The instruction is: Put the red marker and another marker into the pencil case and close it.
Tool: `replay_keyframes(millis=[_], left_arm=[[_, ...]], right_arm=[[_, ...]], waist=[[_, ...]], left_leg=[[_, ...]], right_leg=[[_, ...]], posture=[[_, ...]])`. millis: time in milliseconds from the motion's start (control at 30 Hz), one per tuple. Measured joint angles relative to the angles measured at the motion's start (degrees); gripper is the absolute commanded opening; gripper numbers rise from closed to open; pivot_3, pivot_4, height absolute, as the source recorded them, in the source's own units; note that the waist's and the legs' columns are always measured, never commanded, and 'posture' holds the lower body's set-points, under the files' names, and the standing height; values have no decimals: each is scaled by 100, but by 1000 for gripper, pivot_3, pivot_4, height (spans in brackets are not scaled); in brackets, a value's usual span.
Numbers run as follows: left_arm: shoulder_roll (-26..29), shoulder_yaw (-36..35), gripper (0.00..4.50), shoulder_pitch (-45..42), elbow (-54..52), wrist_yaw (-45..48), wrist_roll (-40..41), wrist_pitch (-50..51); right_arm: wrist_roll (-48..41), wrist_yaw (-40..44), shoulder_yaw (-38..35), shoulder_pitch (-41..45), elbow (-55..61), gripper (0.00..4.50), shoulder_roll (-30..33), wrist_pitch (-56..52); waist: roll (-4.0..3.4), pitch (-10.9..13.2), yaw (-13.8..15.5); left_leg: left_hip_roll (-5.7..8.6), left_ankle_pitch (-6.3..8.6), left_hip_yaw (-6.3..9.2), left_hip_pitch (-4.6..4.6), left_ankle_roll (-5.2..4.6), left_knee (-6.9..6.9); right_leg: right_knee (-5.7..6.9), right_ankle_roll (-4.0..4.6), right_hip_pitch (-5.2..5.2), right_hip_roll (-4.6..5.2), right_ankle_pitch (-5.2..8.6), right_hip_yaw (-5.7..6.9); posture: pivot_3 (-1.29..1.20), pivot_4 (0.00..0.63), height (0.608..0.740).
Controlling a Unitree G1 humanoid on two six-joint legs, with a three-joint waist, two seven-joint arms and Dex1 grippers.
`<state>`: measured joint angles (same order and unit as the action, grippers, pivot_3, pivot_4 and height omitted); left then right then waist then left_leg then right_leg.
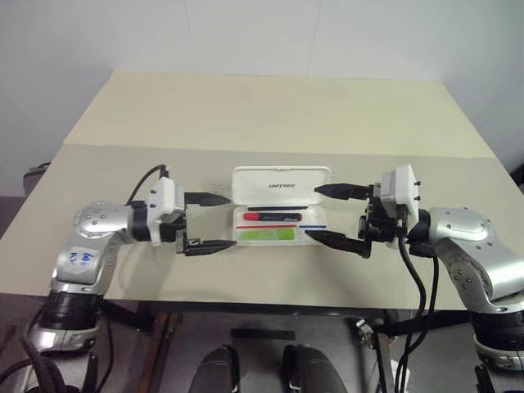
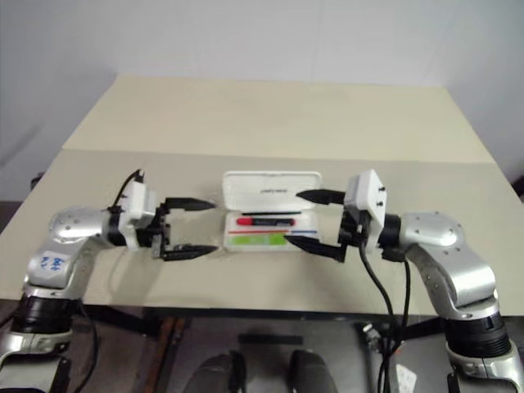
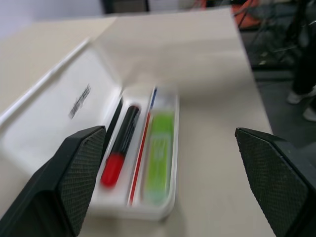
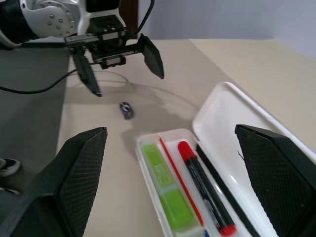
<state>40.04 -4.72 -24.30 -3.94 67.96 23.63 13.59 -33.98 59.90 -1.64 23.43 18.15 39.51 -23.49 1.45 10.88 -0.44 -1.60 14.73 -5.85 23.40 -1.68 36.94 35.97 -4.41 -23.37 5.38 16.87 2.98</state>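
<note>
Beige tabletop (image 1: 246, 123) against a plain white wall carries the work; the white pencil case (image 1: 281, 209) lies at centre frame in the head views, its lid (image 1: 281, 186) standing open toward the upper side of the picture. Inside the tray, the red marker (image 1: 274, 216) lies along the lid side and the light green highlighter (image 1: 266, 234) lies parallel to it on the near side, a thin red line between them; both contents appear seated, so the outstanding step is judged to be closing the lid. Left gripper (image 1: 206, 222) stands at the left end of the case with its jaws spread wide and nothing held. Right gripper (image 1: 337, 215) stands at the right end, likewise spread wide and empty. A small dark metal clip (image 4: 127, 109) rests on the tabletop apart from the case, seen in the right wrist view. Recommendation: bring one finger behind the far edge of the lid and sweep it over the hinge toward the tray, while the other gripper steadies the tray against sliding. Confirm that neither marker rides above the rim before pressing, then press near the free edge until the lid seats flush.
</note>
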Motion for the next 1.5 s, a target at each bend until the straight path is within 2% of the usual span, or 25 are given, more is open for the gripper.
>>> replay_keyframes(millis=[233,400,633,833,1200,1500], left_arm=[[272,-440,4455,610,-234,-304,6,20],[409,-1005,4455,1441,-276,-567,-22,-130],[509,-1219,4455,2075,-45,-641,-246,-693],[543,-1150,4455,2026,492,-516,-460,-1227],[356,-451,4455,1139,1793,-405,-827,-1977],[253,-143,4455,893,2069,-344,-851,-2159]], right_arm=[[93,182,202,213,-233,4398,-160,116],[160,280,267,252,-333,4398,-218,230],[230,397,359,326,-509,4398,-335,348],[253,450,359,353,-542,4398,-349,355],[259,381,359,403,-533,4398,-381,350],[258,291,358,369,-483,4398,-380,346]], waist=[[-1,0,3],[-1,0,-49],[-2,1,-119],[-2,1,-120],[-2,1,-119],[-2,1,-119]], left_leg=[[-1,9,1,2,15,-18],[-1,8,-1,-2,27,-56],[0,12,-3,-7,45,-77],[0,18,-3,-8,56,-79],[-1,7,-11,-7,39,-80],[-3,3,-16,-9,32,-75]], right_leg=[[-14,7,-6,3,4,1],[-30,12,-12,3,7,3],[-39,14,-14,4,8,5],[-38,16,-15,6,9,6],[-35,15,-19,9,8,24],[-25,16,-20,10,9,31]], posture=[[0,150,740],[0,150,740],[0,150,740],[0,150,740],[0,150,740],[0,150,740]])
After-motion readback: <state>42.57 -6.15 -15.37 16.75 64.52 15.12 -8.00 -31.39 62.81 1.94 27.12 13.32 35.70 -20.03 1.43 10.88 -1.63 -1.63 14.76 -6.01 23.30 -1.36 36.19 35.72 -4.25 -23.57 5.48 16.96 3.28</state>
